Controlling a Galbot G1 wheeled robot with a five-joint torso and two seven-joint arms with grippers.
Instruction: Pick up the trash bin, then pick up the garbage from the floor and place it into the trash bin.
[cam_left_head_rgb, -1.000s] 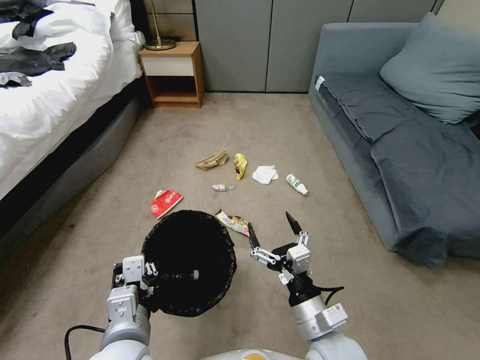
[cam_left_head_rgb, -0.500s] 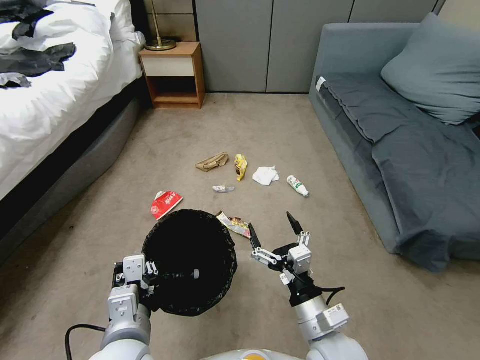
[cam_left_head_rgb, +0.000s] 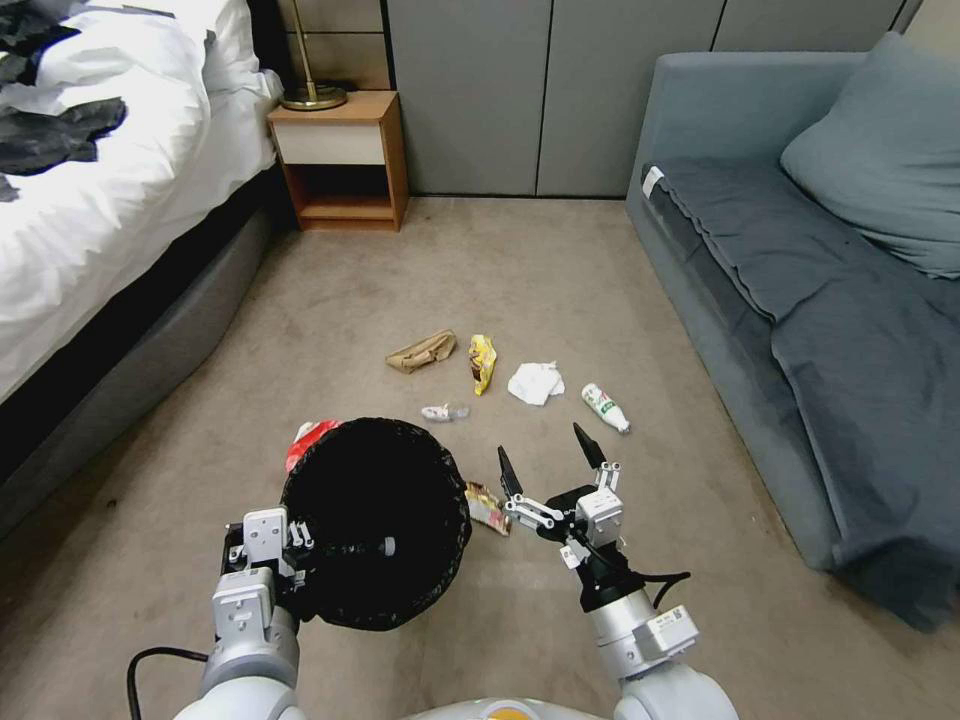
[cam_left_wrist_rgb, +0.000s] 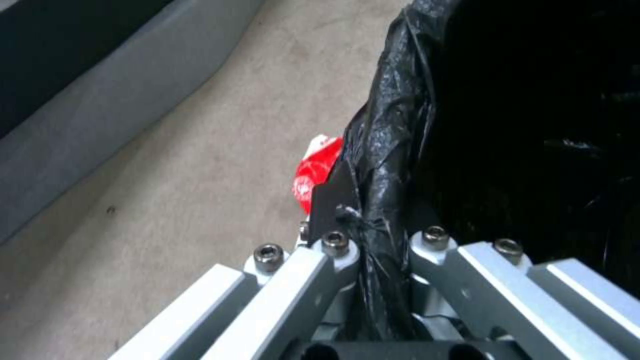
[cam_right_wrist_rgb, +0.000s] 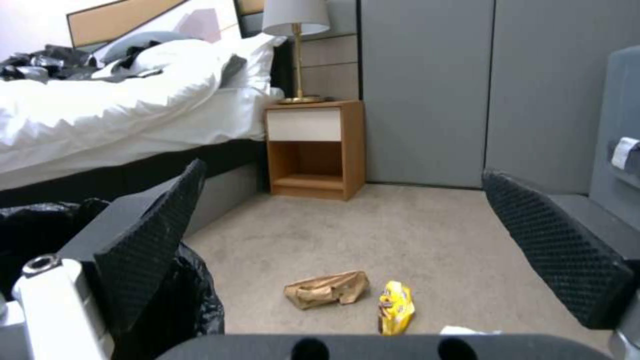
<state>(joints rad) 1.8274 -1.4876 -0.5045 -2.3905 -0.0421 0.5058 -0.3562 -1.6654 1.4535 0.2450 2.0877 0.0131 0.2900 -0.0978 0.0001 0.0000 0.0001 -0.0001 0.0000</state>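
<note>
**Now: bin held up on your left, litter spread ahead**

Ahead of you the floor (cam_left_head_rgb: 560, 270) runs beige between the bed (cam_left_head_rgb: 90, 210) on your left and the grey sofa (cam_left_head_rgb: 800, 280) on your right, with a wooden nightstand (cam_left_head_rgb: 340, 160) against the far wall.

The trash bin (cam_left_head_rgb: 375, 520), lined with a black bag, sits low in the head view in front of your left arm. Your left pincer (cam_left_wrist_rgb: 377, 235) is pinching the bag-covered rim, one finger outside and one inside.

Your right pincer (cam_left_head_rgb: 548, 462) hangs just right of the bin with its fingers spread wide and nothing between them.

The garbage lies on the carpet beyond the bin. A brown paper bag (cam_left_head_rgb: 422, 351) is farthest left, with a yellow wrapper (cam_left_head_rgb: 483, 362) just beside it, then a crumpled white tissue (cam_left_head_rgb: 535, 382) and a small green-labelled bottle (cam_left_head_rgb: 606, 407) farther right. A red packet (cam_left_head_rgb: 303, 440) shows partly behind the bin's left edge, and a gold wrapper (cam_left_head_rgb: 487, 506) lies between the bin and your right pincer. A small clear scrap (cam_left_head_rgb: 445, 411) sits just beyond the bin's far rim.
</note>
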